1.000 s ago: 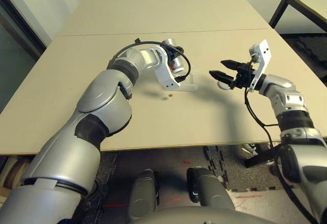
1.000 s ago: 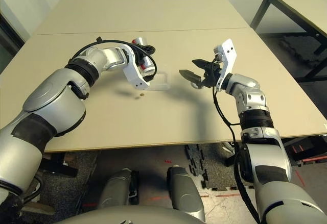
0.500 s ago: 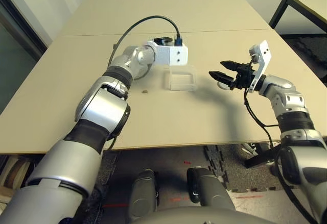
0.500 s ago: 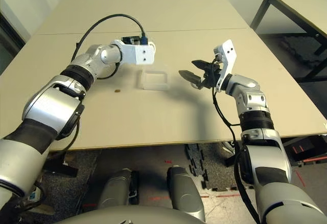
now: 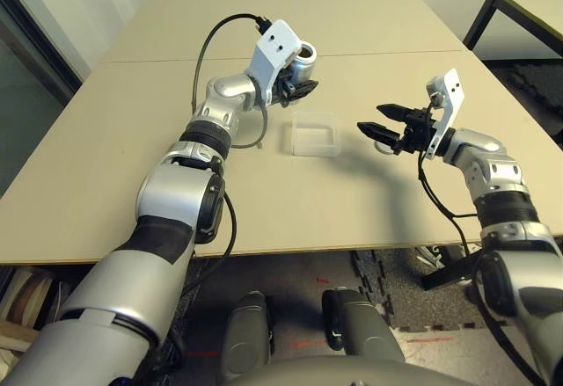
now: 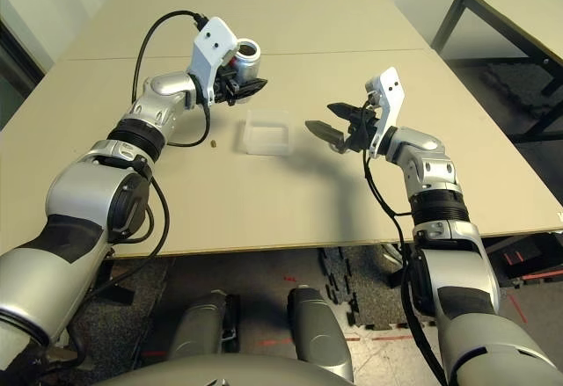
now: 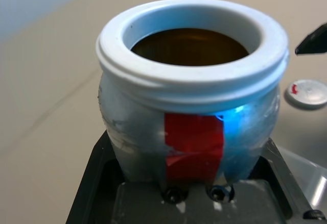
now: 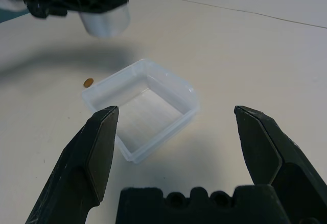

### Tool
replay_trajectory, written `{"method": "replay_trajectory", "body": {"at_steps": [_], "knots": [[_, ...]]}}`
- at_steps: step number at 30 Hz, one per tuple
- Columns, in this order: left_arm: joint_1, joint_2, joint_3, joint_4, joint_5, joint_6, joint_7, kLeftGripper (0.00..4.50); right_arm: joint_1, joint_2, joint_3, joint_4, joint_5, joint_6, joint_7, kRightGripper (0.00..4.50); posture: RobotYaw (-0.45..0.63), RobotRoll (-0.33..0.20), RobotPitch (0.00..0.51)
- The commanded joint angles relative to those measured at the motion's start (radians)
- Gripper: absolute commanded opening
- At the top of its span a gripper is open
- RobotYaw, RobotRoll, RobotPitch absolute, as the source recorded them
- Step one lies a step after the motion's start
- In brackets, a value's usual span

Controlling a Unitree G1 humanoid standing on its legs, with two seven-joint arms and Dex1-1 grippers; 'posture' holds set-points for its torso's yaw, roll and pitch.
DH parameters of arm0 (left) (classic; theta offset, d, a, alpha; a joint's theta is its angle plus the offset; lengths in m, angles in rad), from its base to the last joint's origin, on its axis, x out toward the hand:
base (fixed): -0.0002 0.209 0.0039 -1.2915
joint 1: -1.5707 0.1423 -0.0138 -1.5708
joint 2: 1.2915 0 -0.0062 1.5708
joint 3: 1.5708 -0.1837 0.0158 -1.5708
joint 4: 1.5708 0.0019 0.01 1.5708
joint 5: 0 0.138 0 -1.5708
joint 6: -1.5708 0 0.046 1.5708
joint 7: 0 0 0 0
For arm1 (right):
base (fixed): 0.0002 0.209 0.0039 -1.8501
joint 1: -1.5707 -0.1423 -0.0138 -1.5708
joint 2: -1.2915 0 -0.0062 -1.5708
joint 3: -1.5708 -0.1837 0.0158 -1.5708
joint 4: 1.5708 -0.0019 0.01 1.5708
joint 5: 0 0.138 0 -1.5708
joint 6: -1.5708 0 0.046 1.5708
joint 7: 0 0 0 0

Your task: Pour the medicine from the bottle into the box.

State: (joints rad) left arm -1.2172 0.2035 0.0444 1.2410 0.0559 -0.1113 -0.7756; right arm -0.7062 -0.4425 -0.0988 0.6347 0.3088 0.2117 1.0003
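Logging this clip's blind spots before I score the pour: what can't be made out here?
- Bottle contents: left wrist view shows only a brown interior.
- Cap: cut off by the edge of the left wrist view.

Bare table (image 5: 369, 201) is seen all round the box (image 5: 314, 134). Its far left side is overhung by the raised bottle (image 5: 300, 62); a pellet (image 6: 215, 144) lies nearby, left.
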Motion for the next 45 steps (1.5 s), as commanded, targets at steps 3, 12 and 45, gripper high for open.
{"method": "replay_trajectory", "body": {"at_steps": [3, 12, 45], "knots": [[0.048, 0.000, 0.060, -0.063, -0.091, 0.081, -0.015, 2.62, -0.022, 0.010, 0.003, 0.009, 0.001, 0.007, 0.003, 4.50, -0.06, 0.000, 0.082], [0.126, 0.010, 0.074, -0.155, -0.146, 0.150, -0.009, 2.62, -0.029, 0.015, 0.000, 0.016, 0.001, 0.004, 0.003, 4.50, -0.06, 0.000, 0.075], [-0.229, 0.005, -0.962, 0.146, 0.990, -0.194, 0.767, 2.62, 0.054, 0.015, -0.036, -0.124, 0.049, 0.040, -0.056, 4.50, -0.17, 0.000, 0.047]]}}
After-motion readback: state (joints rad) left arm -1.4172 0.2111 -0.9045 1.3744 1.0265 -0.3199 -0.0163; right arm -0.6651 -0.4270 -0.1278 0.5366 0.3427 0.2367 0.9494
